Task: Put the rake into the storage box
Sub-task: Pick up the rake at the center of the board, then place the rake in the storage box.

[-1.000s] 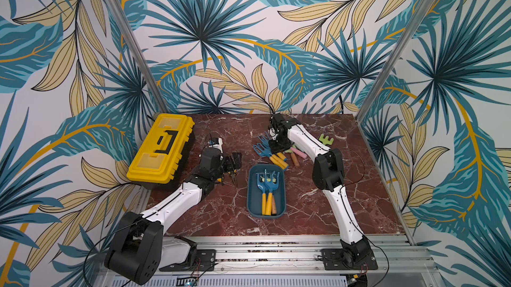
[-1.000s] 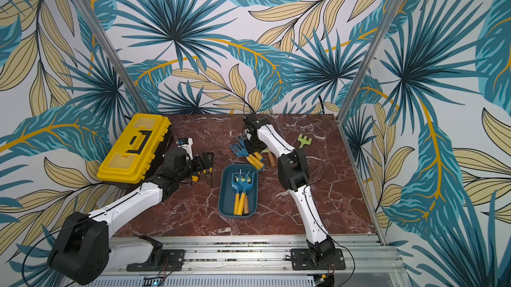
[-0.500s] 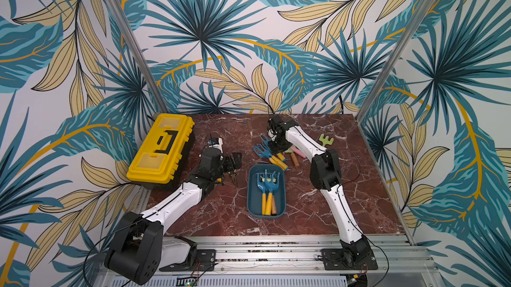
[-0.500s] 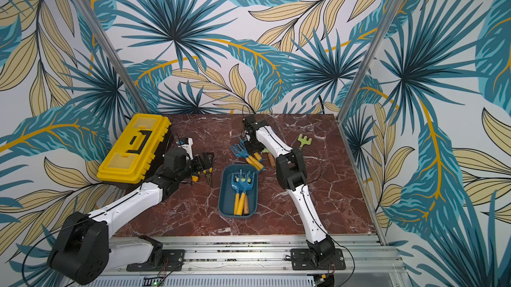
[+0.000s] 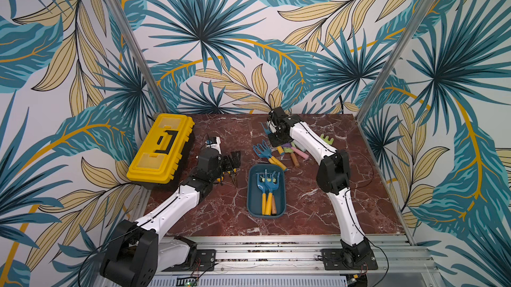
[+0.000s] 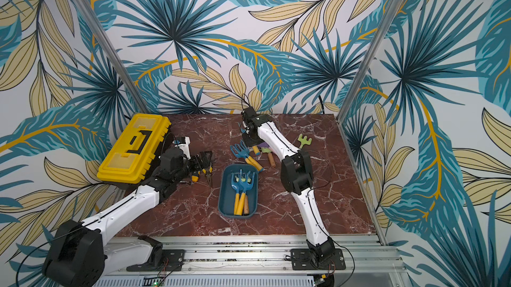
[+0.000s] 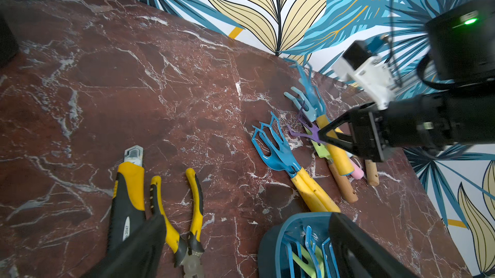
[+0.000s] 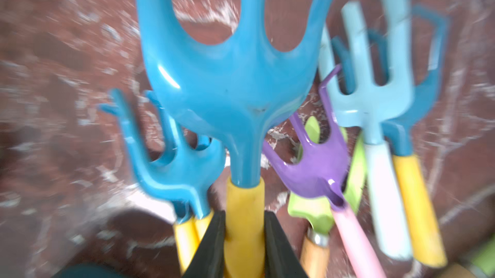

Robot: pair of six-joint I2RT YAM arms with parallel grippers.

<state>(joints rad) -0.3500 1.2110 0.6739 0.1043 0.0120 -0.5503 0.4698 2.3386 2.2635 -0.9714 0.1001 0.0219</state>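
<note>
Right pincer (image 8: 244,219): clamped on the yellow handle of a blue rake (image 8: 233,84), one finger on each side, just behind the head.
Rake: at the far middle of the surface (image 5: 318,216), well apart from the box. Its tines point toward the back wall. The right wrist view is blurred, and I cannot tell whether the rake touches the surface.
Box (image 5: 250,205): teal, open-topped, near the middle of the surface and nearer the front edge than the held rake. It lies lengthwise toward the arm bases.
Box contents: two blue rakes (image 5: 265,186) with yellow handles lie side by side. A pale green head and a wooden handle show beside them.
Pile (image 5: 287,151): loose tools lie just beside the right pincer. They include a blue pair with yellow handles (image 7: 278,153), a purple rake (image 8: 313,167) with a pink handle, and a pale blue fork (image 8: 375,94).
Green rake (image 5: 327,139): lies alone, on the far side of the right arm.
Left pincer (image 5: 232,160): fingers wide apart, holding nothing, over the surface between the toolbox and the box.
Pliers (image 7: 182,209): yellow-handled, flat on the surface below the left pincer. A yellow and black knife (image 7: 128,196) lies just beside them.
Toolbox (image 5: 161,150): yellow, lid shut, at the left edge of the surface.
</note>
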